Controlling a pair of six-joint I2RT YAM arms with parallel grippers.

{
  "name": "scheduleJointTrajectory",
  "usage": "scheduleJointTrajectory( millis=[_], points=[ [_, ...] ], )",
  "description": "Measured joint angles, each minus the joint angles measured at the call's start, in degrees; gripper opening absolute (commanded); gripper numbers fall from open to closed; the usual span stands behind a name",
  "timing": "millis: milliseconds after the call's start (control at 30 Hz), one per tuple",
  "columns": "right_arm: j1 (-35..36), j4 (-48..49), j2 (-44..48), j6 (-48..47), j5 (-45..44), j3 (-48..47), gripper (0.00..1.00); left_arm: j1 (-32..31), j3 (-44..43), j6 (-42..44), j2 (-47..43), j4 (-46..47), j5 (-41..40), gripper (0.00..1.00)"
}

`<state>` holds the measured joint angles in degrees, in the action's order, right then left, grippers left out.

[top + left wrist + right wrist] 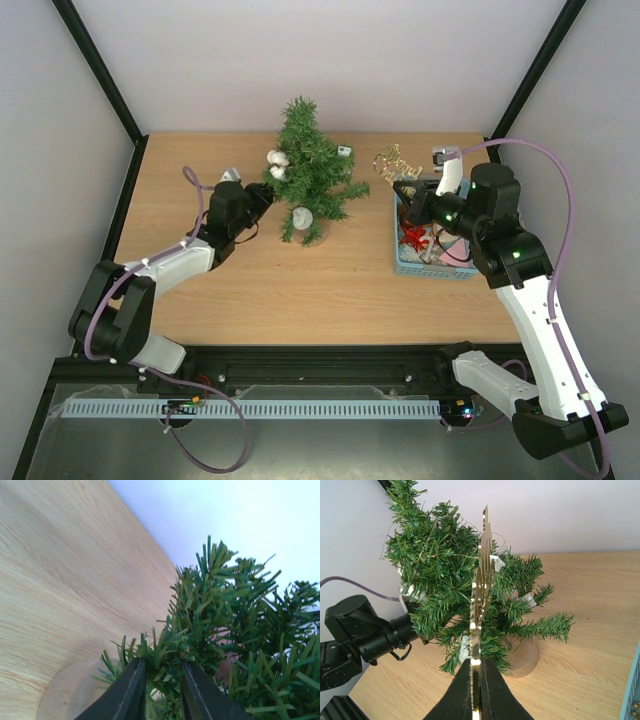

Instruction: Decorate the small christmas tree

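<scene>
Top external view: tree [310,170] stands mid-tabletop [300,290], a few white ornaments [277,160] already hung. Left claw [262,195] pinches a low branch. Right claw [403,188], beside the basket [432,271], is clamped on a gold ornament [393,162], not yet hung. More remain in the basket.

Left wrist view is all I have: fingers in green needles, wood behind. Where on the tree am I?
Observer: The top view puts the left gripper on a low branch of the small christmas tree, on the side toward the left arm.
Operator: Right arm?
Observer: The right gripper is shut on a thin gold ornament and points at the tree from the basket side.
Operator: Anything hung yet?
Observer: Yes, white ornaments already sit in the branches.
</scene>
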<state>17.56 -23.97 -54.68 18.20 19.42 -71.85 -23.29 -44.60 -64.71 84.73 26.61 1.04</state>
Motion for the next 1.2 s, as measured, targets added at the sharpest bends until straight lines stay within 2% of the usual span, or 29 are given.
scheduleJointTrajectory(
  millis=[467, 500, 567, 667, 767, 1000, 1200],
  points=[
    [0.00, -0.02, 0.00, 0.00, 0.00, 0.35, 0.01, 4.46, -3.74, 1.29, 4.26, 2.03, 3.08, 0.21],
    [0.00, -0.02, 0.00, 0.00, 0.02, 0.35, 0.01, 4.90, -3.85, 1.25, 4.37, 1.99, 3.41, 0.23],
    [0.00, -0.13, 0.00, 0.00, 0.02, 0.35, 0.01, 5.70, -3.61, 1.07, 3.58, 1.46, 3.91, 0.32],
    [0.00, -0.22, 0.07, -0.02, 0.02, 0.42, 0.01, 7.85, -1.79, 0.68, -0.26, -1.09, 4.46, 0.41],
    [0.00, -0.20, 0.44, 0.00, 0.02, 1.05, 0.01, 9.31, 0.48, 0.11, -6.99, -4.96, 4.94, 0.46],
    [0.00, -0.20, 0.59, 0.04, 0.09, 2.34, 0.01, 6.49, 8.02, -1.57, -22.67, -10.51, 6.73, 0.42],
    [0.00, -0.17, 0.59, 0.07, 0.70, 2.45, 0.01, 0.98, 11.26, -2.86, -27.82, -14.62, 7.10, 0.40]
  ],
)
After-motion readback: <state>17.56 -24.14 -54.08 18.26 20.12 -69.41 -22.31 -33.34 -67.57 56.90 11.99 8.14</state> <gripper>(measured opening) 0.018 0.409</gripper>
